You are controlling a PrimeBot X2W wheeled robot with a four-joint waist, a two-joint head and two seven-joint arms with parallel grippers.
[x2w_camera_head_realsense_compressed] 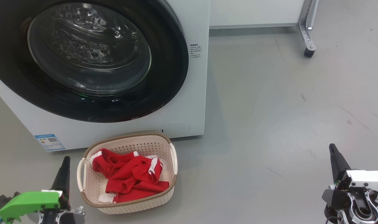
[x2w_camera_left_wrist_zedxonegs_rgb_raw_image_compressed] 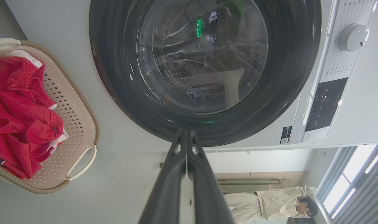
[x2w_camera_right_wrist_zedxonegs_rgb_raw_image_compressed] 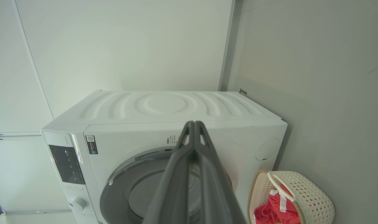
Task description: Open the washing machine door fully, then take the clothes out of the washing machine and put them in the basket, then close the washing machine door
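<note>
Nearest the camera, the left gripper [x2w_camera_head_realsense_compressed: 65,162] sits low at the left, its two dark fingers pressed together and holding nothing. The right gripper [x2w_camera_head_realsense_compressed: 334,151] sits low at the right, well apart from everything, clenched the same way on nothing. Each wrist view shows its own fingers meeting at the tips.

Just beside the left gripper, the basket [x2w_camera_head_realsense_compressed: 136,207] stands on the grey floor [x2w_camera_head_realsense_compressed: 269,124], close in front of the washing machine [x2w_camera_head_realsense_compressed: 195,93]. The clothes [x2w_camera_head_realsense_compressed: 130,177] lie inside it, a crumpled red heap with white trim that covers most of the bottom and stays below the rim. They look light, limp and easily snagged. A pinch on a raised fold near the middle of the heap should lift them, though loose ends would likely trail. The basket seems light and stiff, best taken by a white loop handle.

Behind it, the washing machine door [x2w_camera_head_realsense_compressed: 170,62] appears to sit flush against the white front. Through the glass bowl [x2w_camera_head_realsense_compressed: 89,49] the drum looks like bare dimpled steel. The door should swing stiffly on its hinge, and the glossy black rim would be slippery. A flat push on the rim suits closing better than a grip. Judging by this, the task looks essentially complete.

A blue label [x2w_camera_head_realsense_compressed: 49,142] marks the lower front corner. Farther off stands a wheeled metal leg [x2w_camera_head_realsense_compressed: 309,46].
</note>
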